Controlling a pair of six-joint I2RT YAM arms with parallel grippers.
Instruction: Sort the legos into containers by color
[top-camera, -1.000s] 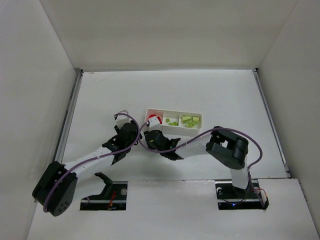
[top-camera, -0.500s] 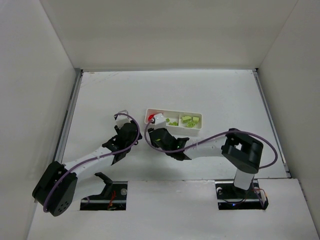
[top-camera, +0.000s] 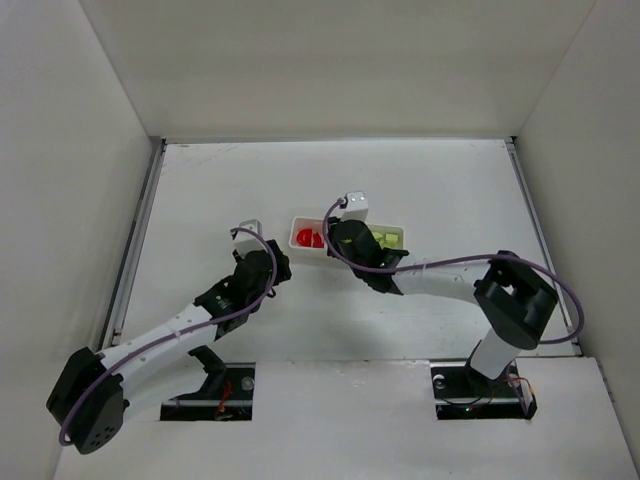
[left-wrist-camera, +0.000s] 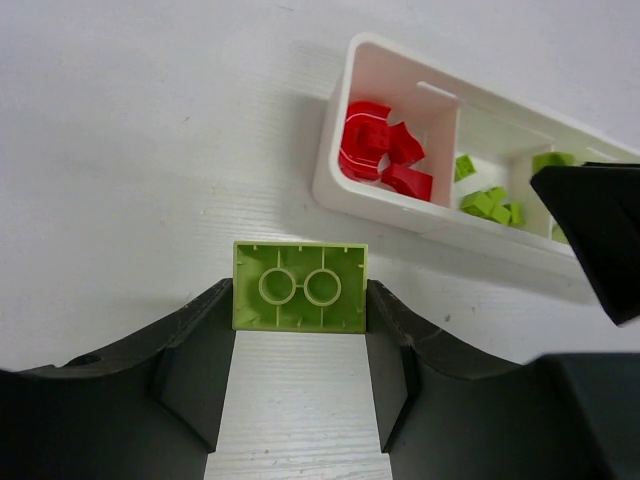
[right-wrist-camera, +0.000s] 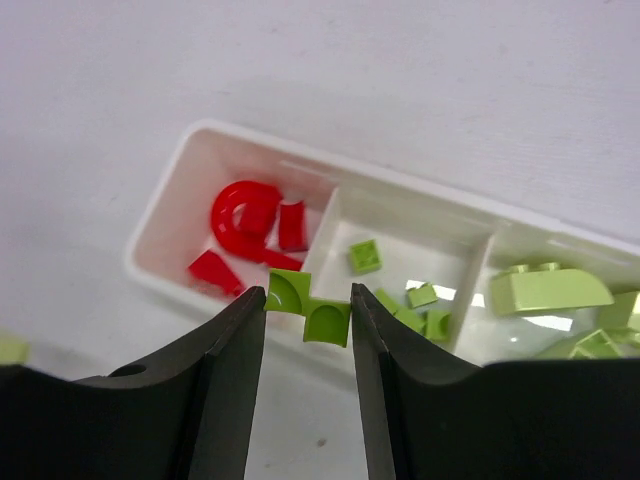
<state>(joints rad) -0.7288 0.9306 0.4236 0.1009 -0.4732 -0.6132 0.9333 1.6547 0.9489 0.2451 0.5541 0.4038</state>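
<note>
The white three-compartment tray (top-camera: 398, 233) lies mid-table. Red legos (right-wrist-camera: 250, 222) fill its left compartment, small lime-green legos (right-wrist-camera: 365, 256) lie in the middle one, and bigger green ones (right-wrist-camera: 548, 290) in the right one. My right gripper (right-wrist-camera: 308, 310) hovers over the tray's near wall, at the divider between the left and middle compartments, shut on a small green lego (right-wrist-camera: 312, 306). My left gripper (left-wrist-camera: 300, 305) is shut on a green brick (left-wrist-camera: 300, 286), underside up, above the table just left of and nearer than the tray (left-wrist-camera: 335, 180). Both grippers show from above, left (top-camera: 266, 268) and right (top-camera: 338, 243).
The right gripper's black finger (left-wrist-camera: 600, 225) juts over the tray's right part in the left wrist view. White walls enclose the table on three sides. Bare white tabletop (top-camera: 440, 180) surrounds the tray.
The right arm has swung from the table in front of the tray up and right over the tray. The left gripper has moved a little toward the tray.
</note>
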